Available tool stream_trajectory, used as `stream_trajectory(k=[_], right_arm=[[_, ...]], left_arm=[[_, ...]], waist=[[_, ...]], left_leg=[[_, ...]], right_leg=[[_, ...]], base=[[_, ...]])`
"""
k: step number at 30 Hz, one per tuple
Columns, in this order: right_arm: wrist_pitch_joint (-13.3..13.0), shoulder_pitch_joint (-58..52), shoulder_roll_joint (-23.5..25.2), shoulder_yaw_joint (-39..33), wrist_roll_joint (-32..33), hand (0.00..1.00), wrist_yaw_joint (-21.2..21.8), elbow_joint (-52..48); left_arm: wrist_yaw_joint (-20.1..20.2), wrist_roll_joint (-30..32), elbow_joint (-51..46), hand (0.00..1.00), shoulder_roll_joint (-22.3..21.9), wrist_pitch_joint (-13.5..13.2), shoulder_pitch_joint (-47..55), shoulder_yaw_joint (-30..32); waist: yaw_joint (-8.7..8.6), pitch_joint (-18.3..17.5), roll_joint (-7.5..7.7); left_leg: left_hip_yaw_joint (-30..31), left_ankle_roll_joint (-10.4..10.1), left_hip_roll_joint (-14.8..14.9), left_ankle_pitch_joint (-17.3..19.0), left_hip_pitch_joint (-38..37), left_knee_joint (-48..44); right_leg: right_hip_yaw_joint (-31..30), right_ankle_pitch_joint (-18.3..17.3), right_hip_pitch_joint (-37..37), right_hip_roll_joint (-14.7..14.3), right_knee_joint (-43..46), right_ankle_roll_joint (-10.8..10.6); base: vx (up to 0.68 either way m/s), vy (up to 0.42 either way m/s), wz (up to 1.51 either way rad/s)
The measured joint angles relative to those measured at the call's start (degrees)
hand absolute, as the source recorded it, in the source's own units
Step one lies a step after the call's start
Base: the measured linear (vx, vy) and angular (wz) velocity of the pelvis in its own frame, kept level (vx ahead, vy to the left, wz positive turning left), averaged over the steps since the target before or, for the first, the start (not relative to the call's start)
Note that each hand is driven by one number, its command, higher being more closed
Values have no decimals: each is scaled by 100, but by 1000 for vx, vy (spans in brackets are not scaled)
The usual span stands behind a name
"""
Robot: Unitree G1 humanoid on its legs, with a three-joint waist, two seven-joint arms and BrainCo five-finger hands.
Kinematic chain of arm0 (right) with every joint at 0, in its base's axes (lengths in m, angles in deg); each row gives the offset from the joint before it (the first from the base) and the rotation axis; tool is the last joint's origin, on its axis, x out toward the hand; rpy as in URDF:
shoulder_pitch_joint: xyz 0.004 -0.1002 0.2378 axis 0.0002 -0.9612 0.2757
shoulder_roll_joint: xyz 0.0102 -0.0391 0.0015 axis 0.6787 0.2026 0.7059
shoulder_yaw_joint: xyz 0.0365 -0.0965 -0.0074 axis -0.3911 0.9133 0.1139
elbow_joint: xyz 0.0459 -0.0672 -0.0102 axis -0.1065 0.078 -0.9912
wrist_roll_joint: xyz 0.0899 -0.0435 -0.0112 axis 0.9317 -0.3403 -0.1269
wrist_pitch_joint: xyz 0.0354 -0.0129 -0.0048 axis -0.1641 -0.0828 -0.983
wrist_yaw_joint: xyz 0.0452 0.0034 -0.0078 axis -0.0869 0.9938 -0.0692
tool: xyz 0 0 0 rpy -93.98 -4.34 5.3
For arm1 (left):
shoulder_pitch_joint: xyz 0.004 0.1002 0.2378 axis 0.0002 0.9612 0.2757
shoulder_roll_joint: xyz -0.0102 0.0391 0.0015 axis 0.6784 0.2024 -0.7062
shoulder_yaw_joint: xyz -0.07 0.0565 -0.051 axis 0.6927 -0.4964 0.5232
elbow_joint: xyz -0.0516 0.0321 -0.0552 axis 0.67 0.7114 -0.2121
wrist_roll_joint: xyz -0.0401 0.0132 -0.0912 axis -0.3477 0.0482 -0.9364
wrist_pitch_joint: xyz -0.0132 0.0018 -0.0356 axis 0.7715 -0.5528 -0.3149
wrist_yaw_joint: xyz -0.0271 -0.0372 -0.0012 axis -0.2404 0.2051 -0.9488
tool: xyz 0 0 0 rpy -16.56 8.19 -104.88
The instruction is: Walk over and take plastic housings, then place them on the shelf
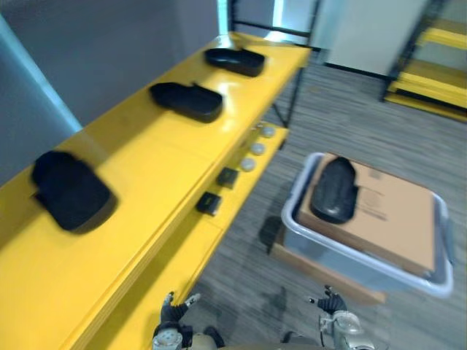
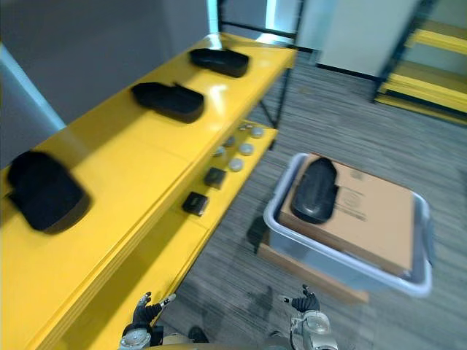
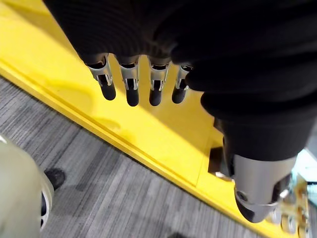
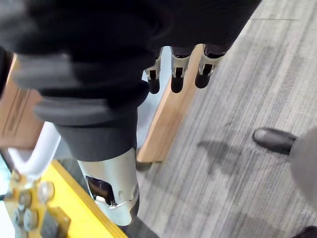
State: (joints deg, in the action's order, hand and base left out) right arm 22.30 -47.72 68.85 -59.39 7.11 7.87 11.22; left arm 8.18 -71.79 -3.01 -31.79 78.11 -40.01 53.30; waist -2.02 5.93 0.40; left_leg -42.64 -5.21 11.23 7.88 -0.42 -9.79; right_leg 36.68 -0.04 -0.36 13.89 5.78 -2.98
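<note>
grey bin [image 1: 343, 259] at centre right holds one black housing [image 1: 334, 189]; with left hand [image 1: 174, 315] and right hand [image 1: 332, 302] empty, fingers relaxed, the approach step calls for walking closer

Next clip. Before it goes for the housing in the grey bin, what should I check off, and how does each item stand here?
1. Left hand free: ok, fingers straight, nothing held, over the shelf's yellow edge.
2. Right hand free: ok, fingers straight, nothing held.
3. Housing to fetch: ok, one lies on the cardboard in the grey bin.
4. Room on the shelf top: ok, bare yellow between the three other housings there.
5. Hands at the bin: not ok, both hang low, apart from it.
6. Which way up that housing lies: cannot tell.
</note>
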Motion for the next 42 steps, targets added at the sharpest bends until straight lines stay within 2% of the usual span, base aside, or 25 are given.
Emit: stream_trajectory(k=[2, 3, 4, 6, 8, 9, 10, 12, 13, 14, 15, 17, 19, 22, 26, 34, 37, 42], right_arm=[[1, -140, -35, -8, 53, 0, 3, -18], [0, -216, -29, -36, 117, 0, 6, -21], [0, -233, -9, -44, 164, 0, 11, -22], [-4, -300, 48, -54, 346, 0, 6, -182], [-36, -407, 4, -95, 467, 0, -13, -327], [-42, -389, 13, -134, 505, 0, -29, -393], [-69, -326, -38, -247, 557, 0, -49, -432], [-133, -294, -66, -449, 688, 0, -128, -418], [-143, -332, -61, -499, 731, 0, -128, -382], [-145, -357, -91, -518, 740, 0, -135, -382], [-143, -406, -65, -549, 777, 0, -139, -314], [-139, -426, 120, -567, 803, 0, -127, -229], [-139, -455, 178, -574, 895, 0, -127, -226], [-145, -446, 238, -677, 939, 0, -124, -227], [-154, -406, 265, -819, 1027, 0, -125, -227], [-166, -401, 176, -1634, 1243, 0, -201, -260], [-148, -509, -16, -2084, 1359, 0, -408, -1086], [-217, -349, -539, -2119, 1337, 0, -766, -2766]], left_arm=[[5, 0, 68, 0, -23, -2, 10, -13], [10, -1, 72, 0, -72, -4, 50, -14], [13, -6, 71, 0, -82, -7, 67, -14], [21, -21, 73, 0, -102, -5, 137, -10], [27, -48, 72, 0, -166, -4, 170, -8], [31, -55, 71, 0, -234, -3, 175, -7], [45, -65, 68, 0, -341, -1, 206, -11], [64, -159, 32, 0, -414, -3, 184, -21], [60, -206, -12, 0, -412, -4, 182, -20], [57, -220, -50, 0, -414, -4, 191, -22], [57, -266, -67, 0, -376, -18, 191, -30], [37, -272, -99, 0, -223, -18, 114, -30], [33, -289, -95, 0, -193, -16, 69, -34], [37, -320, -80, 0, -186, -11, 74, -94], [34, -324, -39, 0, -132, -11, 89, -91], [39, -432, 147, 0, -96, -2, 244, -36], [42, -432, 137, 0, -58, -3, 292, 41], [115, -433, 135, 0, 9, -7, 350, 59]], waist=[[-46, -35, -97], [-37, -49, -178], [-16, -48, -219], [-17, 21, -309], [-15, 69, -362], [20, 131, -337], [78, 187, -287], [122, 274, -322], [123, 274, -340], [122, 277, -405], [125, 270, -501], [107, 262, -296], [117, 251, -184], [121, 245, -144], [146, 225, -125], [116, 176, 33], [90, 102, 167], [-30, 62, 283]], left_leg=[[-27, -135, 231, 108, -22, -269], [-28, -129, 474, 151, -22, -558], [30, -95, 594, 183, -21, -743], [440, -95, 1111, 256, 34, -1472], [964, -10, 1297, 199, 177, -2021], [1621, 144, 1225, 121, 393, -2408], [2370, -57, 753, 343, 438, -2317], [3360, -151, -107, 686, 531, -1962], [3707, -193, -395, 660, 573, -1598], [3906, -246, -531, 483, 567, -1247], [3926, 216, -559, 430, 524, -1064], [3926, 235, -725, 438, 411, -968], [3962, 279, -842, 433, 397, -901], [4049, 333, -964, 413, 257, -801], [4100, 395, -973, 367, -3, -542], [4084, 340, -994, -17, -313, 278], [4080, 356, -1031, -150, -403, 559], [4093, 387, -1087, -266, -432, 775]], right_leg=[[-183, -19, 7, -190, -52, -67], [-310, -44, 40, -387, -135, -31], [-393, -43, 63, -499, -167, -30], [-705, -100, 231, -842, -228, 87], [-892, -176, 304, -976, -221, 159], [-1115, -209, 349, -956, -216, 192], [-1355, -223, 358, -836, -204, 193], [-1697, -259, 445, -668, -168, 143], [-1779, -289, 471, -629, -117, 52], [-1819, -321, 494, -666, -69, 1], [-1924, -413, 547, -776, 6, -128], [-1981, -508, 526, -618, 109, -235], [-1950, -549, 517, -517, 119, -283], [-1974, -566, 662, -439, 76, -277], [-2020, -589, 832, -465, -5, -242], [-2051, -582, 842, -479, -158, -237], [-2071, -572, 817, -459, -209, -241], [-2076, -525, 797, -429, -321, -292]], base=[[49, -113, -55], [81, -133, -69], [119, -189, -83], [135, -176, -75], [86, -112, -59], [104, -30, -98], [111, 25, -106], [115, 111, -88], [106, 135, -57], [112, 147, -38], [129, 137, -19], [146, 133, 0], [85, 90, 13], [113, 72, 18], [50, -13, 12], [16, -31, -2], [0, 0, 0], [0, 0, 0]])
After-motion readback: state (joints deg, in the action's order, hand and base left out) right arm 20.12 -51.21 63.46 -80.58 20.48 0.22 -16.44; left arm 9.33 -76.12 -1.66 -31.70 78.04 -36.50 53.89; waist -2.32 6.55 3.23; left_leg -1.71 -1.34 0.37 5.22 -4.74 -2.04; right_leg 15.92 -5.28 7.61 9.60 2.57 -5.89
